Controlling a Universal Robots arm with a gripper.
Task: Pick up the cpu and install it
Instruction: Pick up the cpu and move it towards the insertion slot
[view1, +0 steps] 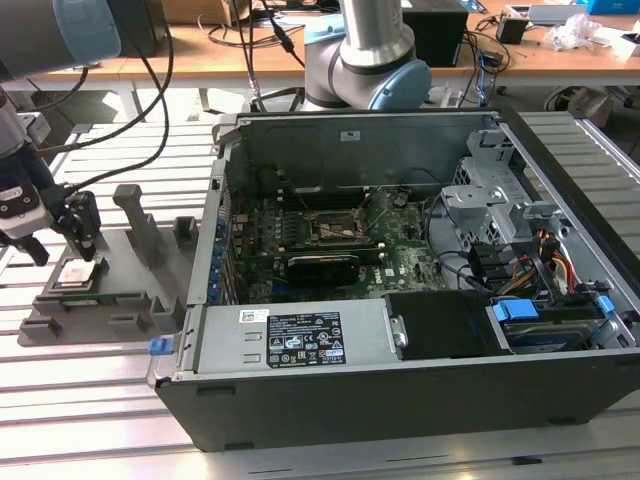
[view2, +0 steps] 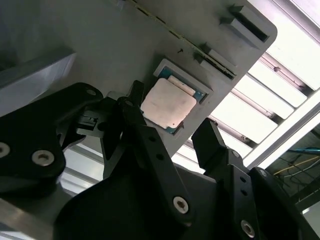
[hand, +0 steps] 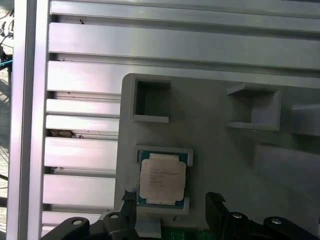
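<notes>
The cpu (view1: 78, 273) is a small square chip with a silvery top. It lies flat in a shallow seat of the grey plastic fixture (view1: 130, 265), at the exterior view's left. My gripper (view1: 60, 240) hangs just above it, open and holding nothing. In both wrist views the cpu (view2: 167, 104) (hand: 161, 178) shows between the two black fingers (view2: 142, 135) (hand: 216, 202), which stand apart and clear of its edges. The motherboard socket (view1: 335, 228) sits dark and metal-framed inside the open computer case (view1: 400, 390).
The fixture carries upright posts (view1: 140, 220) and box-shaped pockets (hand: 150, 100) close to the cpu. It rests on a slatted aluminium table (view1: 90, 400). Cables, drive cages and a power supply (view1: 290, 340) crowd the case. The arm's base (view1: 365, 60) stands behind the case.
</notes>
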